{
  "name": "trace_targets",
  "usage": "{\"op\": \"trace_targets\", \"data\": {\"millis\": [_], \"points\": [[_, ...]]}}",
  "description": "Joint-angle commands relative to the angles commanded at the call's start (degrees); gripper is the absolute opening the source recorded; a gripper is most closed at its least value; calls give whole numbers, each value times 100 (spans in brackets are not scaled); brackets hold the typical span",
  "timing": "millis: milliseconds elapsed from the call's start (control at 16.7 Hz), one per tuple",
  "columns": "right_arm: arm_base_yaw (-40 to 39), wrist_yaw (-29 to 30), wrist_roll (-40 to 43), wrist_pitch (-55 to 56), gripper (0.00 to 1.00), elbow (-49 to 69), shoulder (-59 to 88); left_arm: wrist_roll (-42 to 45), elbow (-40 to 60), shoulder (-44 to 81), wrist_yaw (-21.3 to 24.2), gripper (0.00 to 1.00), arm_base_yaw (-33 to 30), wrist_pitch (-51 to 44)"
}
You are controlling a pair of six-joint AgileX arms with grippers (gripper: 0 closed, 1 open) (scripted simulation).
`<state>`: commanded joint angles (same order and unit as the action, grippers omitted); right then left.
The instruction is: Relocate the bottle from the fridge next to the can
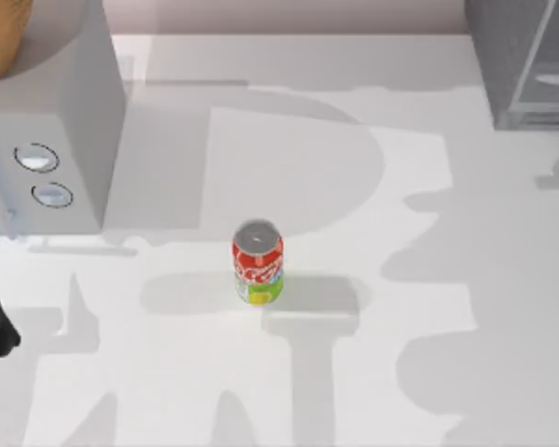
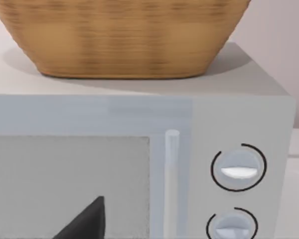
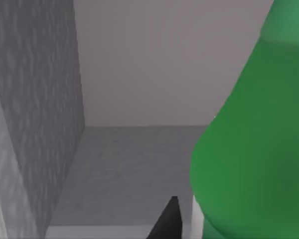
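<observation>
bottle [image 3: 249, 149] upright in fridge [image 3: 35, 124] | can [image 1: 257, 262] upright mid-table | right gripper grip: cannot tell

The can [image 1: 257, 262] stands mid-table, fridge [image 1: 526, 60] far right, basket [image 2: 122, 37] atop the dialled box [image 1: 51, 121] left.

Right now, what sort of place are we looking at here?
Probably a simulated kitchen counter: a white table carries a microwave-like box with two dials and a wicker basket on top, a fridge holding a green bottle, and a red can.
</observation>
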<state>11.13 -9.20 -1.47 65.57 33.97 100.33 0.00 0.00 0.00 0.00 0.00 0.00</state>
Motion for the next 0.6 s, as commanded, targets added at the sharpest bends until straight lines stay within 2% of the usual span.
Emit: {"op": "trace_targets", "data": {"millis": [240,600], "points": [[-1313,1276,-74,384,0,-141,402,0,0,0,0,100,0,0],[-4198,3964,-213,994,0,-473,867,0,0,0,0,100,0,0]]}}
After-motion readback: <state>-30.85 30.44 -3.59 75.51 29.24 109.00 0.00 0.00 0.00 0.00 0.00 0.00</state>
